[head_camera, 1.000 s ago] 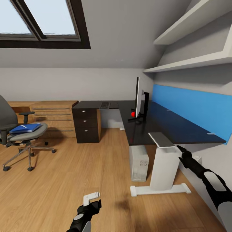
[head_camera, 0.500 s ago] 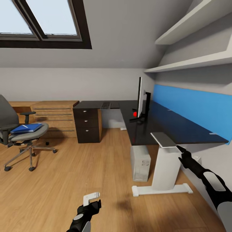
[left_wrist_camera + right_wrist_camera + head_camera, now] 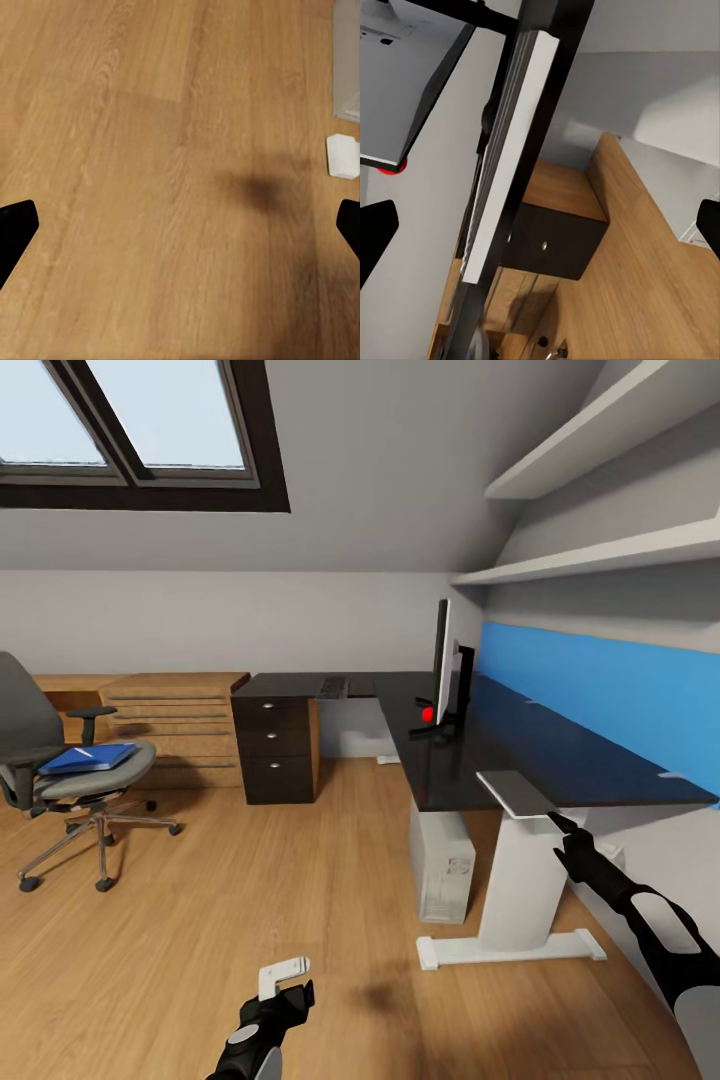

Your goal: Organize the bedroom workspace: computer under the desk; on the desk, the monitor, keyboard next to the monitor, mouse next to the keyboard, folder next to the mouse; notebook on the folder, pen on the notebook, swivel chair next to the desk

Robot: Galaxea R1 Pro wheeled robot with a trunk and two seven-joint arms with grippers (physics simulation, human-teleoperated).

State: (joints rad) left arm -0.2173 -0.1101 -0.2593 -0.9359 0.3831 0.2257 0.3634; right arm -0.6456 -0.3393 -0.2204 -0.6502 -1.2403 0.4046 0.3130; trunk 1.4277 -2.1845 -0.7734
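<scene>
both my grippers were spread apart, holding nothing. folder (image 3: 88, 757) sat on swivel chair (image 3: 62, 780), well apart from desk (image 3: 520, 760); monitor (image 3: 443, 663) on it. risk: my right gripper (image 3: 560, 830), near the desk leg, could clip it while driving.

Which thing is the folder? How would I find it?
Look at the swivel chair standing on the wood floor at the left, away from the desk. The folder lies flat on its grey seat. It is the bright blue thing on the chair; the wall panel is blue too, but stands behind the desk.
</scene>
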